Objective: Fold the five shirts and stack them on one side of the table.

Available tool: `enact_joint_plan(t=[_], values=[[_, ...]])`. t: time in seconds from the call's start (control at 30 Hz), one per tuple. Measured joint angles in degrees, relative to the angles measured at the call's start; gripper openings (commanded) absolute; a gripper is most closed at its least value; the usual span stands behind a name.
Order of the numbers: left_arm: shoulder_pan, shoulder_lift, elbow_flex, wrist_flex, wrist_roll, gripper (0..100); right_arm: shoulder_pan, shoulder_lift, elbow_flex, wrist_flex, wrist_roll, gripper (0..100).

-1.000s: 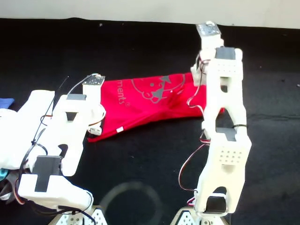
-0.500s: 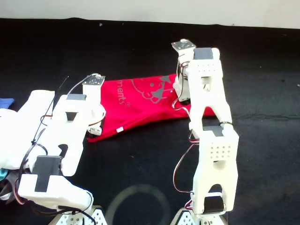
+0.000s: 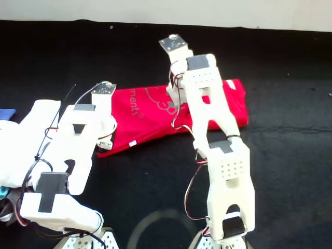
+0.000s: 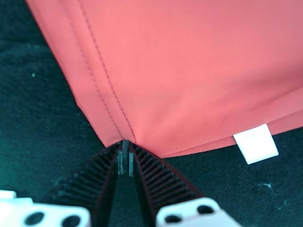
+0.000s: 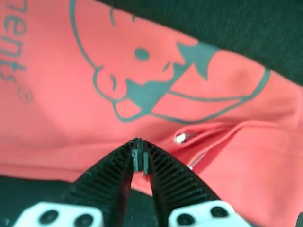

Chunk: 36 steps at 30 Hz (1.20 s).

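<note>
Left wrist view: left pincer [image 4: 125, 160] clamps red shirt [image 4: 189, 71] corner.

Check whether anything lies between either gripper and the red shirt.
Nothing visible does. The left gripper, its tips shut, sits right at a hemmed corner of the red shirt. The right gripper, also shut, is directly over the shirt's printed front, with only bare fabric beneath it.
</note>
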Motion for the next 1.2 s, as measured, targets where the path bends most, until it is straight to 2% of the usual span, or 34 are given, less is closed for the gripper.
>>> enact_joint_plan(t=[0.4, 0.67, 0.93, 1.2], values=[[0.0, 0.0, 0.0, 0.0, 0.0, 1, -0.26, 2.64, -1.58, 4.4, 0.0, 0.7], [0.0, 0.0, 0.0, 0.0, 0.0, 1, -2.81, 2.73, 2.46, 4.84, 0.0, 0.7], [0.0, 0.0, 0.0, 0.0, 0.0, 1, -2.99, 2.73, 2.46, 10.99, 0.0, 0.7], [0.0, 0.0, 0.0, 0.0, 0.0, 1, -3.34, 2.64, -7.03, 12.48, 0.0, 0.7]])
